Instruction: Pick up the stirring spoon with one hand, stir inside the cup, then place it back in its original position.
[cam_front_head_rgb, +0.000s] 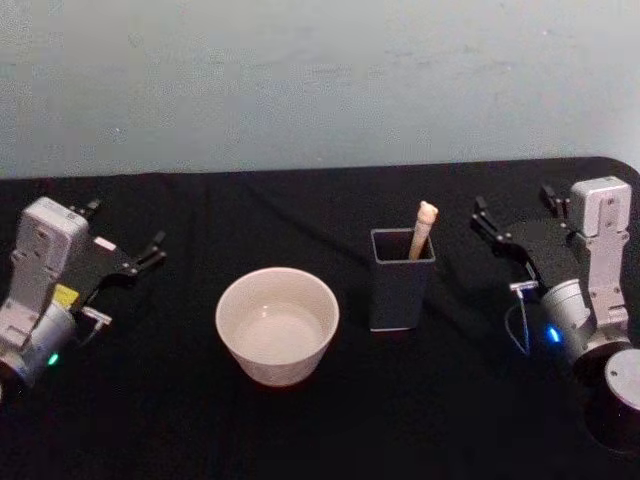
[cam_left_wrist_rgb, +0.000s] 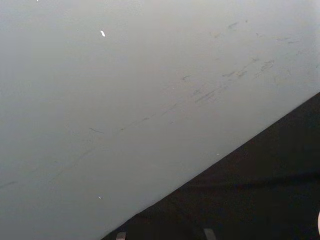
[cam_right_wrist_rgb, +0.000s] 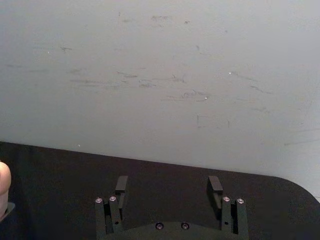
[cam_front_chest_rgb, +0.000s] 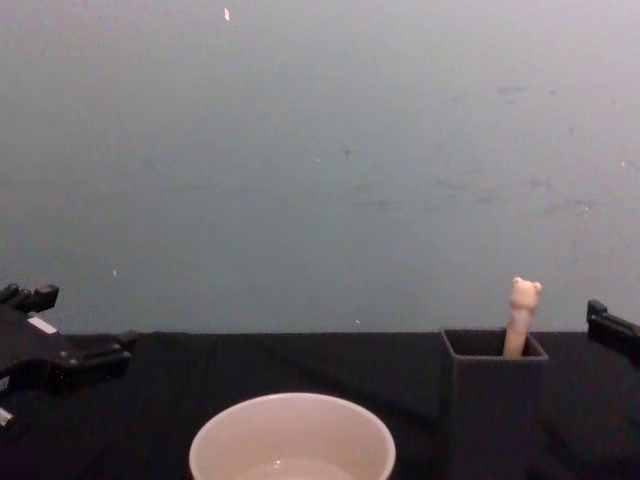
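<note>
On the black counter (cam_front_head_rgb: 300, 430) before us, the cup (cam_front_head_rgb: 277, 325) sits just left of centre, its mouth open upward. At its three o'clock, just beside it but apart, stands the dark grey holder (cam_front_head_rgb: 402, 292). The stirring spoon (cam_front_head_rgb: 422, 230) rests upright in that holder, leaning against the far right corner, so only the pale handle and the tiny bear head stick out above the rim; the stem and bowl are hidden inside. We judge that it stands this way so the handle can be reached from above.

Our left gripper (cam_front_head_rgb: 150, 251) waits at nine o'clock from the cup, well apart from it, its fingers spread with nothing between them. Our right gripper (cam_front_head_rgb: 513, 220) waits at three o'clock from the holder, near it, and the right wrist view shows its two fingers (cam_right_wrist_rgb: 121, 184) wide apart and empty, with the bear head just at the edge.

Nothing has been lifted yet, so we take the first step to be the grasp. The right gripper lies nearer the spoon and seems the likelier one to pinch the handle below the bear head.
</note>
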